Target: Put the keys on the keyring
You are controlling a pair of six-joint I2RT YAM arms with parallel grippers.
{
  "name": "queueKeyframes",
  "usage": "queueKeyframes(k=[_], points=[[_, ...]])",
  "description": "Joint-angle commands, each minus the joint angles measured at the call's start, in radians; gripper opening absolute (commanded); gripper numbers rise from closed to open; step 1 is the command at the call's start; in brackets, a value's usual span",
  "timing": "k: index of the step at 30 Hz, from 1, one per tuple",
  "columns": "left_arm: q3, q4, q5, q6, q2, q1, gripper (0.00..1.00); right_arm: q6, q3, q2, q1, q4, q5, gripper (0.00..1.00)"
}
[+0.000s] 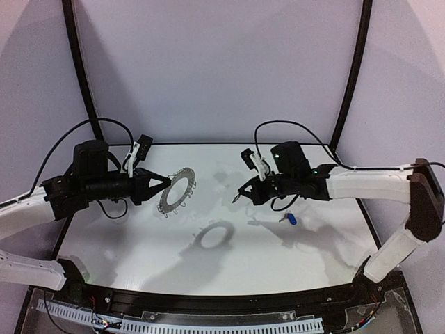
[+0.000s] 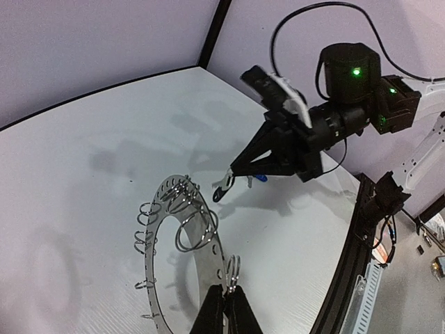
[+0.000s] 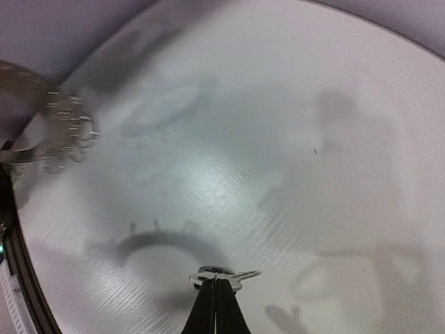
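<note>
Top external view: left gripper [image 1: 165, 184] is closed on the rim of the keyring [image 1: 179, 188], held tilted above the table [image 1: 125, 254]. Right gripper [image 1: 241, 192] clamps a silver key [image 1: 236, 197], apart from the ring. Blue-tagged key [image 1: 290, 219] lies on the table.
Left wrist view: fingers [image 2: 236, 313] pinch the ring's near rim.
Right wrist view: shut fingers [image 3: 207, 306] pinch the key; the ring is blurred at upper left.

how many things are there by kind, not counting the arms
keys: 2 (a silver key in the jaws of the right gripper; a blue-tagged key lying on the table)
keyring: 1, held up by the left gripper
total: 3
</note>
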State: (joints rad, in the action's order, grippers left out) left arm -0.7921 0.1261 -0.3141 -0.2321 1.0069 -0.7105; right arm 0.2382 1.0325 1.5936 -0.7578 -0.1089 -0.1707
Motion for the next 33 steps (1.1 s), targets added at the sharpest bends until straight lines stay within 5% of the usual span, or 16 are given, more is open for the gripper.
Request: queueKeyframes(k=[1,10,16,22,26,33], points=[[-0.024,-0.068,-0.08,0.02,0.011,0.0,0.01,-0.267,-0.143,-0.171,0.005,0.265,-0.289,0.0],[-0.125,-0.062,-0.272,0.031,0.114,0.0,0.01,-0.356,-0.078,-0.281,-0.01,0.227,-0.589,0.0],[-0.143,-0.117,-0.296,0.055,0.151,-0.027,0.01,-0.17,-0.021,-0.251,-0.03,0.33,-0.724,0.0],[-0.129,-0.208,-0.369,0.145,0.143,-0.046,0.01,-0.06,0.015,-0.194,-0.069,0.431,-0.745,0.0],[-0.129,-0.204,-0.495,0.319,0.139,-0.052,0.01,-0.153,0.052,-0.179,-0.111,0.343,-0.733,0.0],[-0.16,-0.165,-0.619,0.418,0.188,-0.051,0.01,-0.267,0.065,-0.181,-0.149,0.288,-0.635,0.0]])
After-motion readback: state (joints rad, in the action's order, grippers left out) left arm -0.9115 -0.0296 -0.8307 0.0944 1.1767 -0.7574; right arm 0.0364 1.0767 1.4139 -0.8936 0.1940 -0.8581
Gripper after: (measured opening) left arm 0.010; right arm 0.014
